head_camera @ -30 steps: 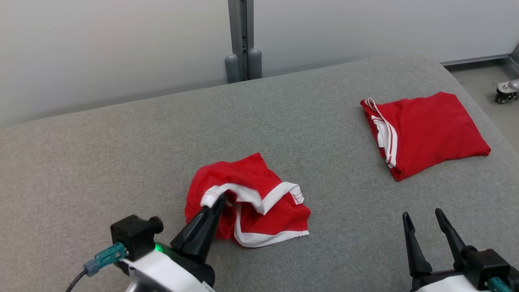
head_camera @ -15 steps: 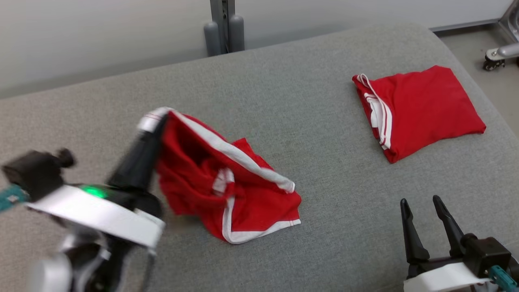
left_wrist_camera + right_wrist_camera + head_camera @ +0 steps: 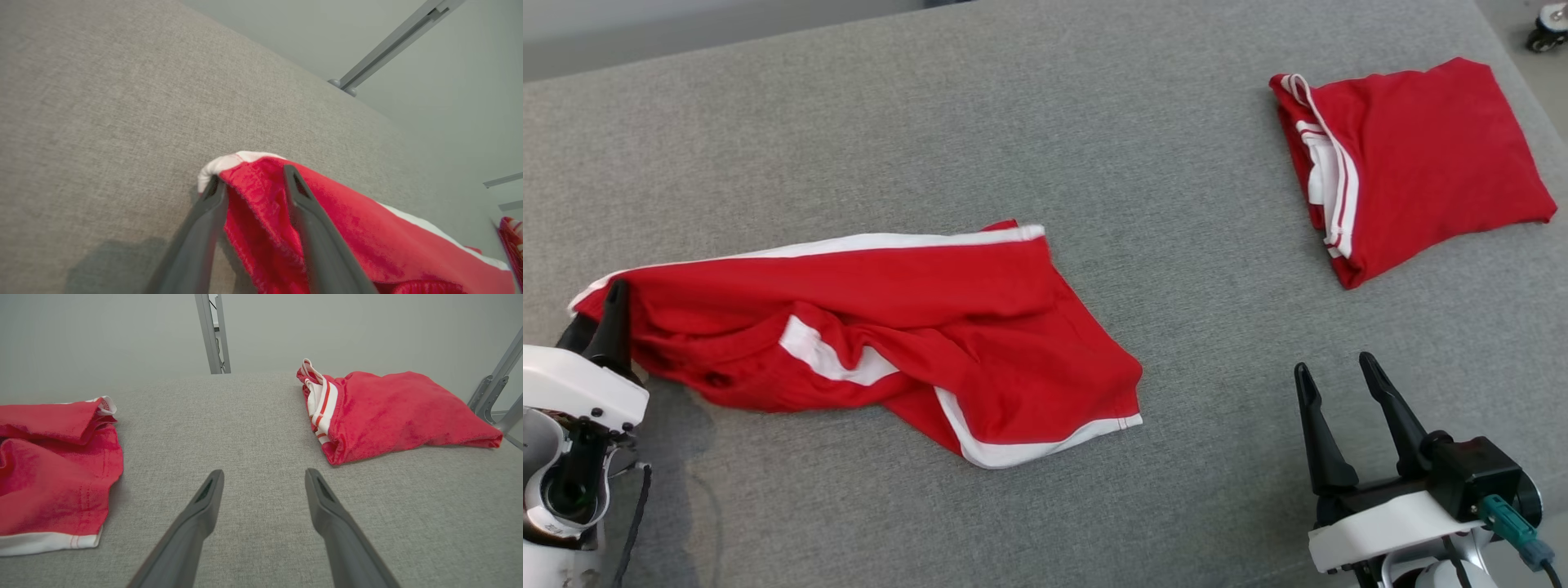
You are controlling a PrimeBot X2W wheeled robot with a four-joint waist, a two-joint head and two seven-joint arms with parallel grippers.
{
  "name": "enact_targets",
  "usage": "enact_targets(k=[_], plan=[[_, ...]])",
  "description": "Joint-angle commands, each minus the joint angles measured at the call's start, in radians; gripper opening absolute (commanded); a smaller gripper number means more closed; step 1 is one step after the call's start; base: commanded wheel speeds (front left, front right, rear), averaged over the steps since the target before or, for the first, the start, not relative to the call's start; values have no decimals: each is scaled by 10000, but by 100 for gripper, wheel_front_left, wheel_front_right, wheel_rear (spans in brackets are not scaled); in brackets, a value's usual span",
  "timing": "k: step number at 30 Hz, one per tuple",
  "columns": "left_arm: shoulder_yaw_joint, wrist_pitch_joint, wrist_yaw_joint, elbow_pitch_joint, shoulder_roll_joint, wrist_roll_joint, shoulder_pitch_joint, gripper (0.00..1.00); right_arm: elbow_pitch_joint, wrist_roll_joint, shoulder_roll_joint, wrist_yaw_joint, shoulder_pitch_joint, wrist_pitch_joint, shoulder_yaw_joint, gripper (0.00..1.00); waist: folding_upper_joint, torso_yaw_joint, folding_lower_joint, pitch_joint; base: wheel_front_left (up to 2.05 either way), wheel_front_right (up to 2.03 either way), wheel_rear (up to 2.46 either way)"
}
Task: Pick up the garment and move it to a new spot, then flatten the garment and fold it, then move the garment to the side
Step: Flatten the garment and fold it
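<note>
The left wrist view shows what the head view hides: the left gripper's [image 3: 251,174] fingers stand parted, with a white-hemmed corner of the garment [image 3: 261,212] lying loosely between their tips. In the head view the garment runs lengthwise from those tips toward the right gripper [image 3: 1331,363], ending short of it on the grey surface [image 3: 1094,122]. The right gripper is spread wide and empty. A folded red garment [image 3: 1421,155] lies beyond its fingertips.

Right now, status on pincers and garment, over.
Left pincer parted, corner of garment between jaws. Right pincer open, empty. Garment stretched out, rumpled, unfolded. Second red garment folded, far right, apart.
</note>
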Motion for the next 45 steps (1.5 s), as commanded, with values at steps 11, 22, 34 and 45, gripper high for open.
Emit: enact_targets(k=[11,22,34,45], plan=[[-1007,-735,-350,-628,598,1592,1222,100,250,-195,-49,1,183,-49,-39,100,0,411,0,-648,0,0,0],[-2028,1053,-34,-4080,855,1797,2375,100,139,-7,-49,1,194,-49,91,100,0,181,0,-496,0,0,0],[-2437,1795,-257,-3986,1073,1550,2441,13,192,124,-48,1,154,-49,-10,100,0,-67,0,-304,0,0,0],[-2309,974,-621,-3934,764,1082,3826,0,305,-152,-49,1,367,-49,-225,100,0,933,0,-919,0,0,0]])
